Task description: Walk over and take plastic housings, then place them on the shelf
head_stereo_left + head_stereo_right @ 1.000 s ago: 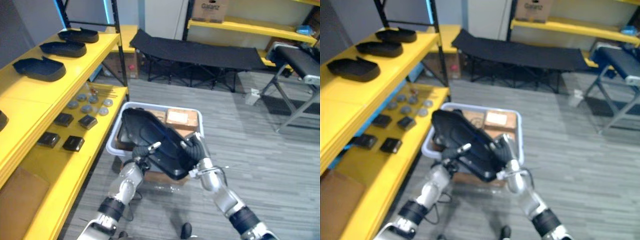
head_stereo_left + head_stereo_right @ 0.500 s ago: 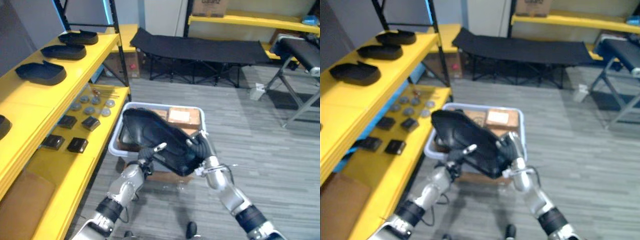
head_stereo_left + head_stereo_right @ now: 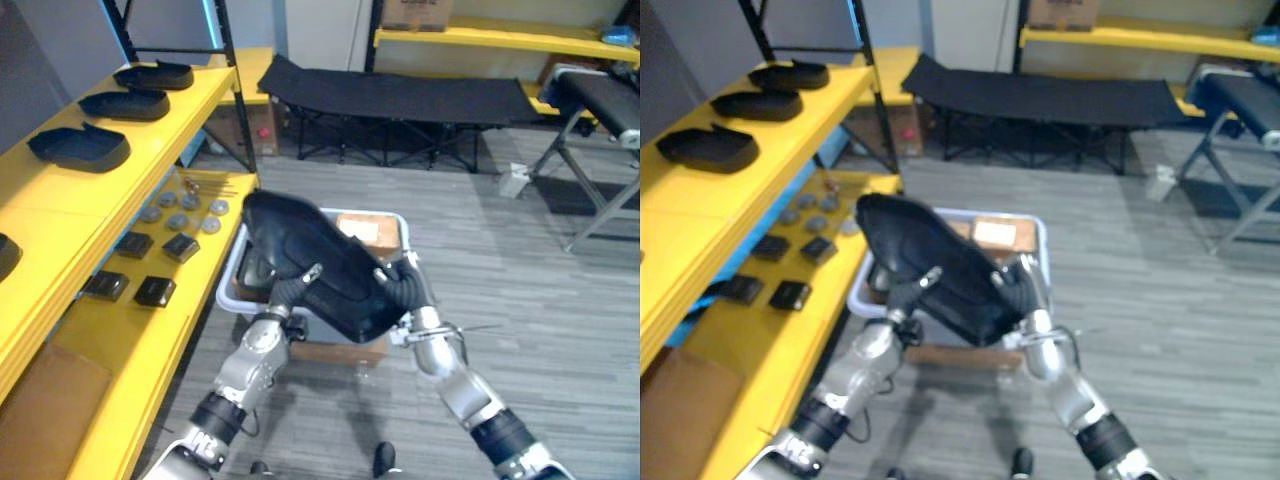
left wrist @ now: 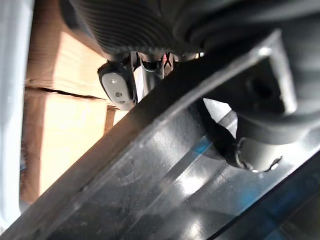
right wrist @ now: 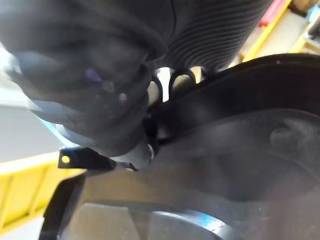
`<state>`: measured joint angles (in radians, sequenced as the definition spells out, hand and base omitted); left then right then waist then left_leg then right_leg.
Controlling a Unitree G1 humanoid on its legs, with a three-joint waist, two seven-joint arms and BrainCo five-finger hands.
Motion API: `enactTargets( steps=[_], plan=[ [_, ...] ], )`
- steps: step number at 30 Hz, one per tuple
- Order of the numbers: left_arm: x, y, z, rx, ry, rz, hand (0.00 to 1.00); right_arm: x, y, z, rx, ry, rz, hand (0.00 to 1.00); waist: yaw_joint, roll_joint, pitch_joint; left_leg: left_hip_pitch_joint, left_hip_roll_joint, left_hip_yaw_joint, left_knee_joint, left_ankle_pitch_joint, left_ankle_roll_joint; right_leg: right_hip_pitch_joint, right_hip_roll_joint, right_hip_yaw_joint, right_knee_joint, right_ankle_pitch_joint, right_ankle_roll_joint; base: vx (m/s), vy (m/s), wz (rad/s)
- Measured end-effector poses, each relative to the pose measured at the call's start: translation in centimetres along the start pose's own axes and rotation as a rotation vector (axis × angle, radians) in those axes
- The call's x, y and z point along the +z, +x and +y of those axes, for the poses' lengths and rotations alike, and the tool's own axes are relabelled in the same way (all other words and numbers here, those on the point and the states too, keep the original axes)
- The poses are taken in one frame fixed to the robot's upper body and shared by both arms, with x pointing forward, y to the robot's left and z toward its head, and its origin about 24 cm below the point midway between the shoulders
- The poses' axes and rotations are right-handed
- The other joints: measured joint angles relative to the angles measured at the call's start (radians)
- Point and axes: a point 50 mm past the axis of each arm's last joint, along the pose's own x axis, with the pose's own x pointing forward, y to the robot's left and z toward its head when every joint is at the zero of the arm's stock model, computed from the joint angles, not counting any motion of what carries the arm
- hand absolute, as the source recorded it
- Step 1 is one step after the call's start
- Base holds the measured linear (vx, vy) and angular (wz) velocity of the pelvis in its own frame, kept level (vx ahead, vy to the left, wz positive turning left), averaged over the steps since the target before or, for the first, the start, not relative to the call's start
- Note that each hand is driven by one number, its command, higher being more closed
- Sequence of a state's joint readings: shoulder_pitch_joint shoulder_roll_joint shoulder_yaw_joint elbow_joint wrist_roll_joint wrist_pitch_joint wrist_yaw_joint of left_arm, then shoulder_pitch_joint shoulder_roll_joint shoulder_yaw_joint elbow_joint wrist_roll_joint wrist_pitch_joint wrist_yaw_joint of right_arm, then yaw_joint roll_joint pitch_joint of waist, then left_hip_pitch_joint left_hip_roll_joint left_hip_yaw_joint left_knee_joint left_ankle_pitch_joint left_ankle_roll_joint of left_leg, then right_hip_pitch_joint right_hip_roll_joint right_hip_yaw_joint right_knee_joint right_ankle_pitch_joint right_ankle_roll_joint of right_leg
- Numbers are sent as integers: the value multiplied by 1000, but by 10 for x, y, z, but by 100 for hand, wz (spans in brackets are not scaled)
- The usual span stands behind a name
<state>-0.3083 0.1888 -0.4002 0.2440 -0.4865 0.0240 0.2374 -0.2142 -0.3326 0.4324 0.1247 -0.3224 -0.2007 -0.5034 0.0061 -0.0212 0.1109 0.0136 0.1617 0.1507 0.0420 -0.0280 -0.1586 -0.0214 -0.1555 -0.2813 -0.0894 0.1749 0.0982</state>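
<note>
A large black plastic housing [image 3: 320, 265] hangs tilted above a white bin [image 3: 402, 228], held from both sides. My left hand [image 3: 285, 292] grips its lower left edge, thumb on top and fingers curled beneath. My right hand [image 3: 405, 290] is curled round its right edge. In the left wrist view the housing's rim [image 4: 150, 180] runs slantwise past my left hand's fingers [image 4: 117, 87]. The right wrist view has the housing's shell [image 5: 240, 145] pressed against my right hand [image 5: 100, 100]. Four more housings [image 3: 78, 148] lie on the top level of the yellow shelf [image 3: 120, 190] at the left.
Cardboard boxes [image 3: 365, 228] lie in the bin. Small black boxes [image 3: 155, 290] and round grey parts [image 3: 180, 215] sit on the shelf's lower level. A black folding cot [image 3: 400, 100] stands behind, a bench frame [image 3: 600, 110] at the far right. Grey floor lies open to the right.
The housing has risen higher above the bin, and my left hand's fingers have curled onto its edge. The right hand keeps its hold.
</note>
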Motion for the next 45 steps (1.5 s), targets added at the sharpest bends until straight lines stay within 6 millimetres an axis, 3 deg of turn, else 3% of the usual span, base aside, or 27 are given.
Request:
enactTargets(
  steps=[2, 3, 7, 12, 18, 21, 29, 31, 34, 38, 42, 45],
  plan=[
    [4, -2, 1, 21, 46, -29, 100, 1, 0, 1, -2, 8, 2, 100, 0, 0, 0, 0, 0, 0, 0, 0, 0, 0, 0, 0, 0, 0, 0, 0, 0, 0],
    [6, -4, 2, 38, 76, -51, 100, 1, 0, 2, -2, 16, 4, 0, 0, 0, 0, 0, 0, 1, -1, 0, 0, -1, 0, 0, 0, 0, 0, 0, 0, 0],
    [7, -8, 6, 80, 157, -81, 100, 6, 0, 8, 10, 42, -9, 0, 3, 0, 0, 0, 1, 1, -1, 0, 0, -1, 1, 1, 0, 0, 0, 0, 0, 0],
    [-8, -18, 19, 173, 309, -57, 100, 21, -3, 22, 80, 178, -82, 0, 6, -2, 1, 1, 1, 2, -3, 0, 0, -2, 1, 1, 0, -2, 0, 0, 0, 0],
    [-2, -19, 38, 266, 494, -80, 100, 32, -5, 30, 176, 356, -87, 0, 16, -8, 5, 1, 1, 1, -5, 0, -1, -3, 1, -1, 1, -5, 2, 0, 0, 0],
    [-9, -25, 43, 286, 563, -61, 100, 44, 0, 21, 155, 424, -130, 0, 16, -8, 4, 1, 0, 2, -4, -3, -2, -3, 1, -1, 8, -6, 3, 0, 0, 0],
    [-37, -55, 80, 426, 596, 108, 100, 55, 17, -37, -27, 505, -222, 0, 20, -8, 4, 6, 1, 18, 0, -13, 1, -2, 2, 8, 9, -5, 3, 0, 0, -3],
    [-39, -61, 91, 476, 581, 129, 100, 52, 14, -52, -96, 537, -215, 0, 22, -8, 4, 11, 1, 21, 1, -15, 1, 1, 2, 11, 9, -5, 4, 1, 3, -4],
    [-35, -79, 112, 572, 552, 114, 100, 29, -1, -82, -272, 543, -127, 0, 25, -8, 1, 20, 0, 25, 3, -23, 2, 6, 1, 18, 9, -8, 8, -1, 9, -7],
    [-6, -103, 124, 656, 498, -64, 100, -10, -42, -113, -551, 538, 42, 0, 24, 2, -4, 20, -1, 28, 2, -27, 2, 5, 1, 20, 9, -11, 10, 0, 0, 0],
    [25, -119, 116, 670, 353, -248, 100, -37, -79, -115, -667, 548, 204, 0, 19, 27, -19, 22, -1, 28, 2, -29, 3, 6, 0, 21, 9, -11, 10, 0, 0, 0],
    [26, -124, 109, 641, 307, -265, 100, -42, -88, -107, -649, 575, 233, 0, 18, 43, -29, 25, -1, 29, 3, -30, 5, 9, 0, 21, 8, -12, 12, -11, 0, 0]
  ],
)
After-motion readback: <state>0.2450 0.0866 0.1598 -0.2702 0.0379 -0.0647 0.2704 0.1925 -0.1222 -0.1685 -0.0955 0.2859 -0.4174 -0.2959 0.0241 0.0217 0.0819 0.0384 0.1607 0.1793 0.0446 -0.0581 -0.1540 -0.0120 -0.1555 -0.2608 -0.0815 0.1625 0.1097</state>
